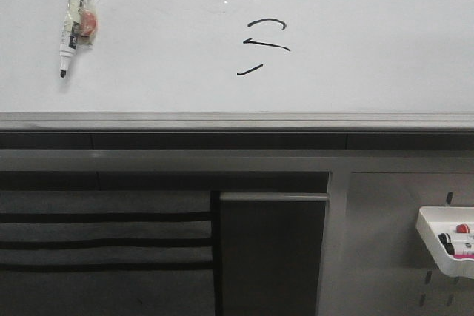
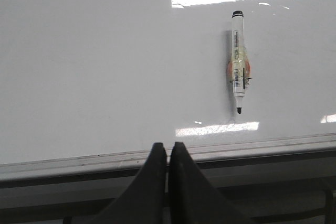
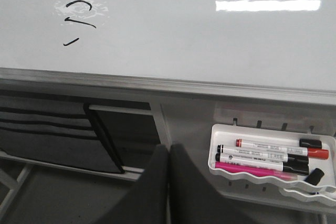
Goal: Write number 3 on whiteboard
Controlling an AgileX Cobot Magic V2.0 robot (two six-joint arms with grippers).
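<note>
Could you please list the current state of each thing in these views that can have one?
3: written, three broken strokes.
Whiteboard: otherwise unmarked.
Marker: uncapped, stuck on the board, tip down.
Tray: holds markers, a loose black cap beside them.
Left claw: shut, holding nothing.
Right claw: shut, holding nothing.

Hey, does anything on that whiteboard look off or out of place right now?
Two things. The number 3 is broken into three separate strokes on the whiteboard. An uncapped marker sits alone on the board, tip exposed, far from the tray holding the other markers.
</note>
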